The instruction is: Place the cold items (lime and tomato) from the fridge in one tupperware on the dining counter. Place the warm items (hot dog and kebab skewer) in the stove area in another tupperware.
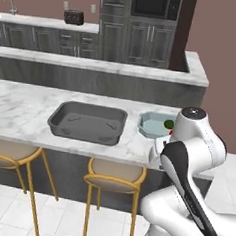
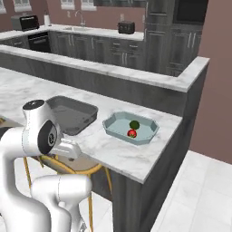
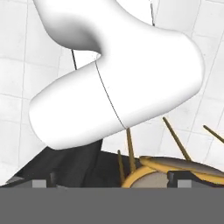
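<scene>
A green lime (image 2: pixel 134 124) and a red tomato (image 2: pixel 132 133) lie together in a light blue tupperware (image 2: pixel 108 123) near the right end of the dining counter (image 2: pixel 127 154). In the left base view the lime (image 1: pixel 167 124) peeks out beside my arm, inside the same tupperware (image 1: pixel 144 123). To its left stands a dark grey tupperware (image 1: pixel 60 116) with nothing in it. My gripper (image 3: pixel 109 183) is open with nothing between its fingers. It hangs in front of the counter edge and points down at a stool. The hot dog and the kebab skewer are out of view.
Yellow-legged bar stools (image 1: pixel 114 177) stand along the counter's front, one right under the hand (image 3: pixel 175 166). A raised ledge (image 1: pixel 94 65) runs behind the counter. Farther back are dark cabinets, a toaster (image 1: pixel 74 17) and a sink (image 2: pixel 79 20).
</scene>
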### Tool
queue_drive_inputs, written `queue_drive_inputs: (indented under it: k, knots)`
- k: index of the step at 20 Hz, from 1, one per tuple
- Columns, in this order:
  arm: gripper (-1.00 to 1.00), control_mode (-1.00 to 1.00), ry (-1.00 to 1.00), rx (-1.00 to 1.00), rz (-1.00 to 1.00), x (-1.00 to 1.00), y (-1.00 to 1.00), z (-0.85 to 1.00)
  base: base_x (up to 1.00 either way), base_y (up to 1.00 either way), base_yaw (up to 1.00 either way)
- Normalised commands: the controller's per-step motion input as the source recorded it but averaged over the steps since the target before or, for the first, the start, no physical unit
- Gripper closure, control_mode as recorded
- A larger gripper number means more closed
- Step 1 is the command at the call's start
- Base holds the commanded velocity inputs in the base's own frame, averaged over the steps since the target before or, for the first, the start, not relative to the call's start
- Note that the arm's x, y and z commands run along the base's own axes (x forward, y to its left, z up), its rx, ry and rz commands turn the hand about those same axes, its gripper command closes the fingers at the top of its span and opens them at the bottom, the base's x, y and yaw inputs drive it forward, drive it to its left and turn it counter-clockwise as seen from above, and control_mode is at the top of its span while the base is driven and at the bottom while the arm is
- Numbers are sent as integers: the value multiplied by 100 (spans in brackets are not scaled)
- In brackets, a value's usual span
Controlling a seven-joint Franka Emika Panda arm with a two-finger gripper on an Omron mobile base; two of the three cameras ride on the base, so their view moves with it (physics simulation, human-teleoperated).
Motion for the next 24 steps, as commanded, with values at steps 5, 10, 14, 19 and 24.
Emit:
queue_drive_inputs:
  k: [5,10,14,19,24]
  knots:
    - [-100,100,0,0,0,0,0,0,-29,81,7]
    - [-100,100,0,0,0,0,0,0,-10,100,0]
    - [-100,100,0,0,0,0,0,0,0,100,0]
    - [-100,100,0,0,0,0,0,0,0,100,-5]
    - [-100,100,0,0,0,0,0,0,0,100,-12]
